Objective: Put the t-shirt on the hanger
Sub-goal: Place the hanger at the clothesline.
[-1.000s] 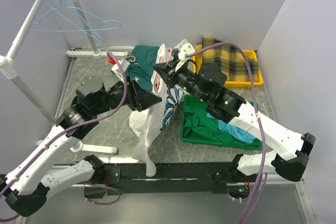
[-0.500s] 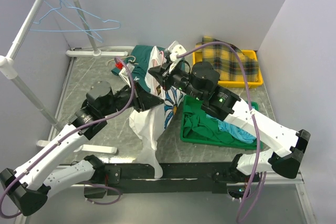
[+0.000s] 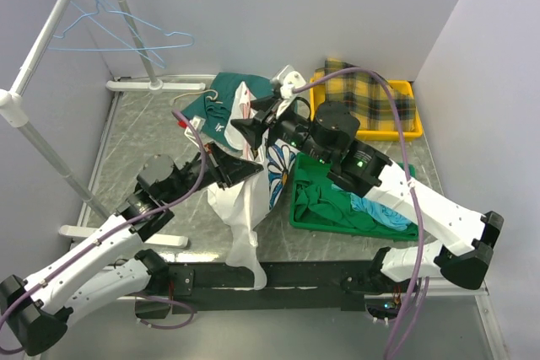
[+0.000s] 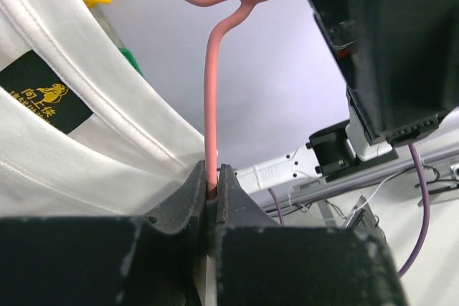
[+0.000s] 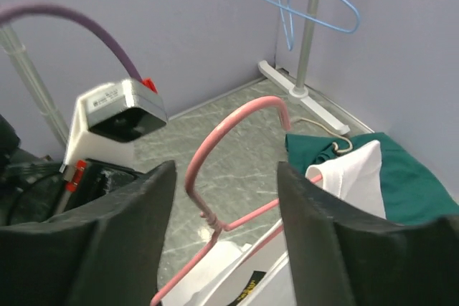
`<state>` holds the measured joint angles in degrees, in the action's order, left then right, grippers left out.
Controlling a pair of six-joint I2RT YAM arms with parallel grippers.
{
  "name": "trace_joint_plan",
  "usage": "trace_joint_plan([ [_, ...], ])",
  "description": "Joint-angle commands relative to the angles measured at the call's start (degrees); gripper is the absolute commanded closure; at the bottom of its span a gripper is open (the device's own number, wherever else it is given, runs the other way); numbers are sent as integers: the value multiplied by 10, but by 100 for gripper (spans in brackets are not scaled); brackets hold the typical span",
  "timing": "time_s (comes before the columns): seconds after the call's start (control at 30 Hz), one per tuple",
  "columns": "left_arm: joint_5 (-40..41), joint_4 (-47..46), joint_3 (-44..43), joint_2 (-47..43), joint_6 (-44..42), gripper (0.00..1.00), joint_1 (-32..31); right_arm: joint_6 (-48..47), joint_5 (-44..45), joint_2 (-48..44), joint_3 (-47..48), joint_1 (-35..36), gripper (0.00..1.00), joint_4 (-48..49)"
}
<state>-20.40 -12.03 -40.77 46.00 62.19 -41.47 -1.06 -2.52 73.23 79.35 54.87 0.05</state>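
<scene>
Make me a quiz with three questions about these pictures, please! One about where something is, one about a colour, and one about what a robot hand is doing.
1. Where is the yellow plaid cloth?
A) in the yellow bin
B) in a red bucket
C) on a chair

2. What colour are the wire hangers on the rack?
A) black
B) light blue
C) orange

3. What is the left gripper doing?
A) wide open, holding nothing
B) shut on the pink hanger
C) shut on a spoon

Answers:
1 A: the plaid cloth lies in the yellow bin at the back right.
2 B: the thin wires hanging from the rack are light blue.
3 B: in the left wrist view the fingers pinch the pink wire between them.
</scene>
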Motion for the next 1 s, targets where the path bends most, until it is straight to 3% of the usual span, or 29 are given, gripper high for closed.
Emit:
trace_joint_plan([
  [0.0, 66, -80, 3, -11, 14, 99, -22, 24, 13, -34, -13, 0, 29, 26],
  [0.3, 240, -85, 14, -34, 21, 99, -81, 66, 141, -96, -59, -1, 14, -14],
  [0.47, 316, -86, -12, -36, 16, 99, -116, 136, 333, -135, -69, -5, 11, -27],
  [0.53, 344, -90, -22, -35, 10, 99, -132, 171, 360, -137, -75, -18, 10, -37],
  [0.73, 392, -87, -105, 2, -30, 99, -196, 272, 235, -78, -62, -134, 11, -74],
  [0.97, 437, -89, -221, 58, -102, 99, -267, 316, 42, 130, 44, -212, 12, -57],
])
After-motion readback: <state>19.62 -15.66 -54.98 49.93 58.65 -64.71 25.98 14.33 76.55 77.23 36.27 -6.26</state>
